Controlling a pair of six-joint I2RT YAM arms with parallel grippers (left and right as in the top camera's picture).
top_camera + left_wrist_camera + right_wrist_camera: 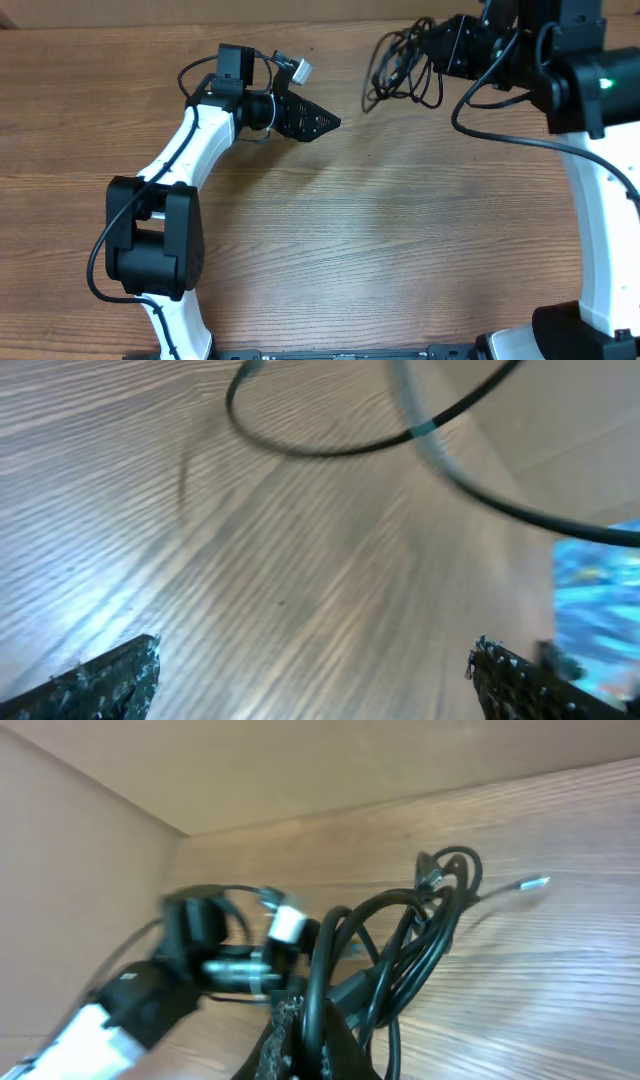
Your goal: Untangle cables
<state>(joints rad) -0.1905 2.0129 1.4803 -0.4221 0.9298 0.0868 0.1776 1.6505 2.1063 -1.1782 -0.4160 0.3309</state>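
Thin black cables bunched at the far right, clamped in the right gripper — light, limp, likely springy, prone to snagging. Left gripper spread wide, empty, left of the bundle and apart from it. Best taken at an outer loop or plug end — not mid-knot.

The brown wooden table, its grain running from side to side, carries little. A tangle of thin black cables sits over its far part, close to the pale beige wall that borders the far edge. Whether any loop touches the wood cannot be told. A soft grey shadow lies on the wood in front of the tangle and to its left. Well in front of the tangle, at the near edge, stand the left arm's base and the right arm's base.
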